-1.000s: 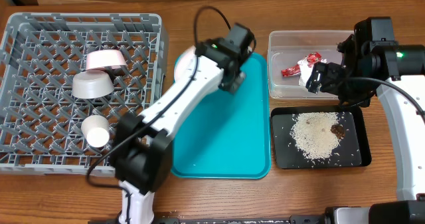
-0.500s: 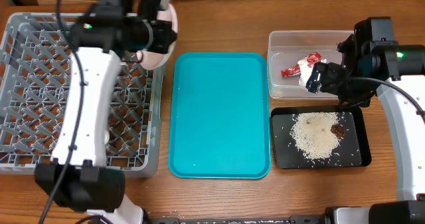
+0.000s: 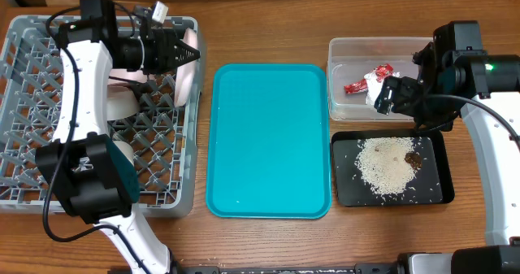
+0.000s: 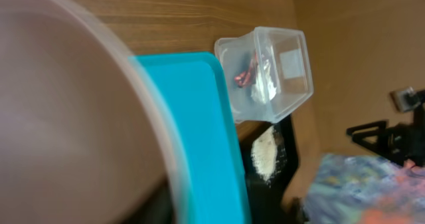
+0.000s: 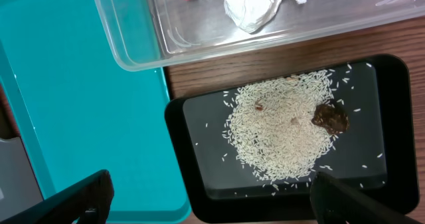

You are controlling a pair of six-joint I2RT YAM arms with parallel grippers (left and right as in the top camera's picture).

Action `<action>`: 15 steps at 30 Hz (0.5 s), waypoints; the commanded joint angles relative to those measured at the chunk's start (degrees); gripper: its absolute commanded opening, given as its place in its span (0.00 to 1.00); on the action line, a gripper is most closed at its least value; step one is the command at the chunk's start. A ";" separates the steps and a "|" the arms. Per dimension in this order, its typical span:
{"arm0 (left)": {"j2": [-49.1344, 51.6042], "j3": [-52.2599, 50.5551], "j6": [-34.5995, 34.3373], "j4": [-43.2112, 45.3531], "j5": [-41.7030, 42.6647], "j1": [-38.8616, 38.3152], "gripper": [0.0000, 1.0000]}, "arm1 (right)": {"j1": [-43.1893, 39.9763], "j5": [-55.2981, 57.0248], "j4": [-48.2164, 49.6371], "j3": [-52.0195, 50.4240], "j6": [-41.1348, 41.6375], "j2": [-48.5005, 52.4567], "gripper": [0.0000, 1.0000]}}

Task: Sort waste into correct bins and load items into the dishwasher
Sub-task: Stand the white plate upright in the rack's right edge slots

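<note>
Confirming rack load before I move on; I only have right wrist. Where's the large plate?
Observer: The large plate is in the left pincer, on edge at the right side of the dish rack.
Operator: Anything else in the rack?
Observer: A white bowl beside the left arm, partly hidden by it.
Operator: Teal tray's far end?
Observer: Overhead shows nothing anywhere on the teal tray.

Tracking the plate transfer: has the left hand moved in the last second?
Yes. Overhead, the left hand, gripping the white plate, went leftward, from over the teal tray's far edge to the grey dish rack's right wall.
</note>
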 commanded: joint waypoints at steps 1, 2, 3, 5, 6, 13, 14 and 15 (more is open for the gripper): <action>-0.44 -0.02 0.83 -1.42 3.82 1.86 0.64 | -0.11 0.33 0.17 0.37 -0.28 -0.37 0.96; -0.76 0.00 0.81 -1.81 3.48 2.29 0.76 | -0.11 0.31 0.33 0.35 -0.28 -0.37 0.96; -1.25 0.00 0.83 -2.10 3.13 2.67 0.90 | -0.11 0.31 0.55 0.35 -0.28 -0.37 0.96; -2.73 0.00 0.76 -2.64 0.87 3.21 1.00 | -0.11 0.11 1.18 0.37 -0.28 -0.37 0.96; -3.76 0.00 0.61 -2.93 -0.90 3.37 1.00 | -0.11 -0.04 1.62 0.35 -0.26 -0.37 0.97; -14.23 0.00 -4.17 -3.04 -25.18 -0.42 1.00 | 0.42 -7.69 12.33 0.37 -3.58 -0.37 0.99; -15.39 0.00 -5.62 -3.10 -30.73 -1.90 1.00 | 0.85 -7.65 15.02 0.37 -3.74 -0.37 0.99; -16.44 0.00 -8.15 -3.48 -37.86 -3.76 1.00 | 1.40 -7.65 17.66 0.37 -4.24 -0.37 0.99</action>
